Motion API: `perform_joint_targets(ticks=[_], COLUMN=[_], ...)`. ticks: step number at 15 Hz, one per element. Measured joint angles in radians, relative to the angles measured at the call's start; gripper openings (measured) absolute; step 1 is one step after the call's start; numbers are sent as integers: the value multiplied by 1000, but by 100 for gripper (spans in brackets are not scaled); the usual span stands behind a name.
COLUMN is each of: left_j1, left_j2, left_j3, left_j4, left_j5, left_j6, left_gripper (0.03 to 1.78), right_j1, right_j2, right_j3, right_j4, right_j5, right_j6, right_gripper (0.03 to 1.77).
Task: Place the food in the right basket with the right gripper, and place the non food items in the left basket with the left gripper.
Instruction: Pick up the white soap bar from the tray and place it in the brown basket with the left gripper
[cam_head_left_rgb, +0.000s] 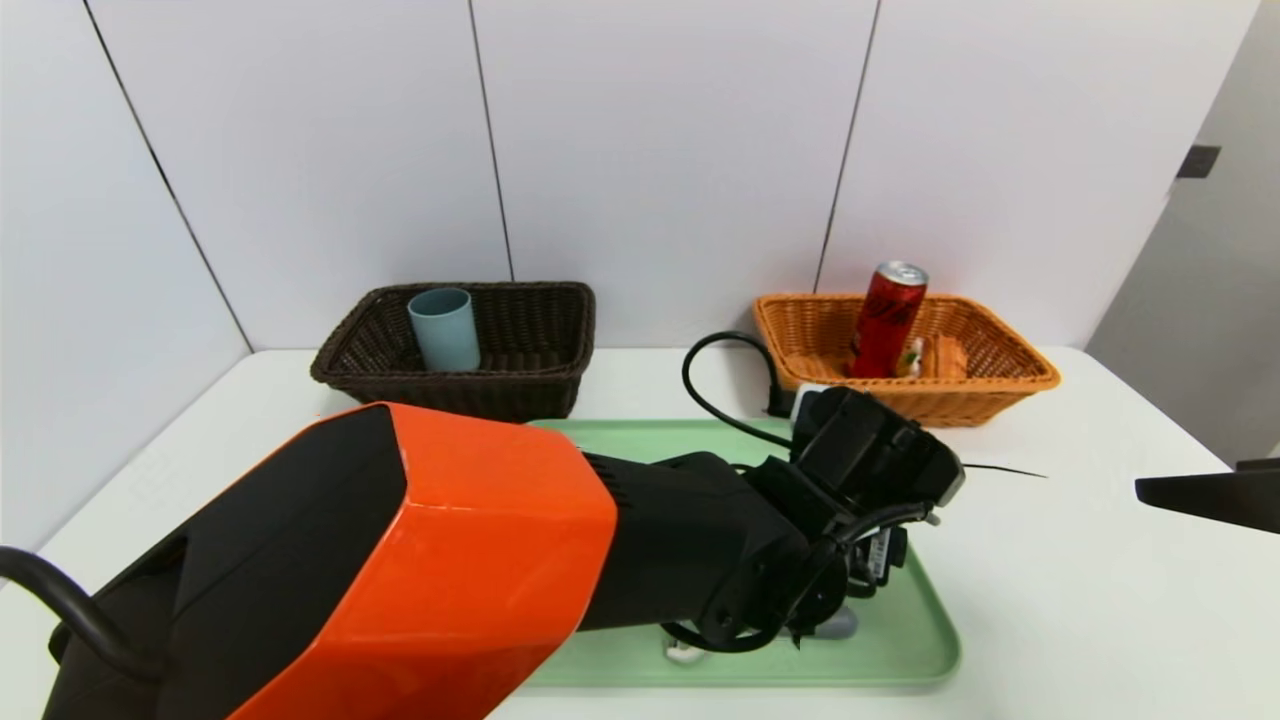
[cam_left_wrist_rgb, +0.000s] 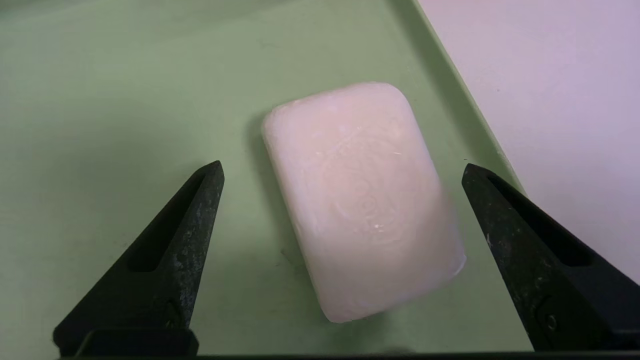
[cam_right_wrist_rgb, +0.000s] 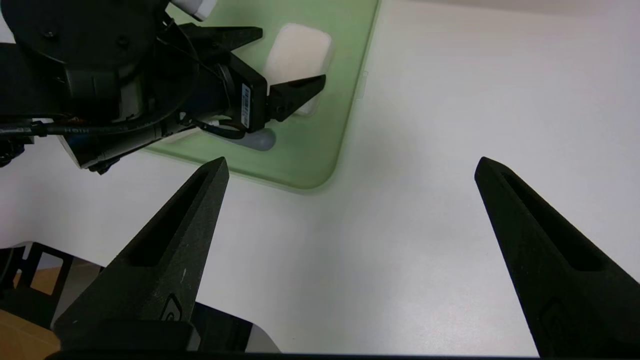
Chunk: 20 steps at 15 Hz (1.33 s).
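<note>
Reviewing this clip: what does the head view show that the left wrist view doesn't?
Only the head view: the dark basket holding the cup, the orange basket holding the can and the cake, the peeler's grey handle, and the left arm reaching over the tray.

Only the left wrist view: the white bar lying on the tray, and the left tool open, its fingers on either side of the bar, apart from it.

Both: the green tray and part of the white table.
</note>
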Motion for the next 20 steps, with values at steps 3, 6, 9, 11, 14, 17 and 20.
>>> perform_joint_targets(ticks=[3, 6, 9, 11, 14, 17, 20], left_j1=[-4, -7, -9, -10, -11, -11, -12], left_j2=[15, 26, 33, 40, 50, 55, 58], left_j3=[-8, -9, -10, -10, -12, -11, -23], left_j4=[0, 0, -1, -3, -5, -5, 1], left_j5=[4, 8, 11, 25, 37, 37, 37], left_j6=[0, 0, 2, 5, 8, 9, 9], left_gripper=[169, 169, 169, 169, 169, 169, 169], right_j1=[-1, -1, -1, -1, -1, -1, -1], right_j2=[0, 0, 0, -1, -1, -1, -1], right_j3=[0, 0, 0, 0, 0, -1, -1], right_j4=[0, 0, 0, 0, -1, -1, -2], right_j5=[1, 1, 1, 1, 1, 1, 1], right_j6=[0, 0, 0, 0, 0, 0, 0], right_gripper=[170, 170, 170, 170, 170, 170, 170])
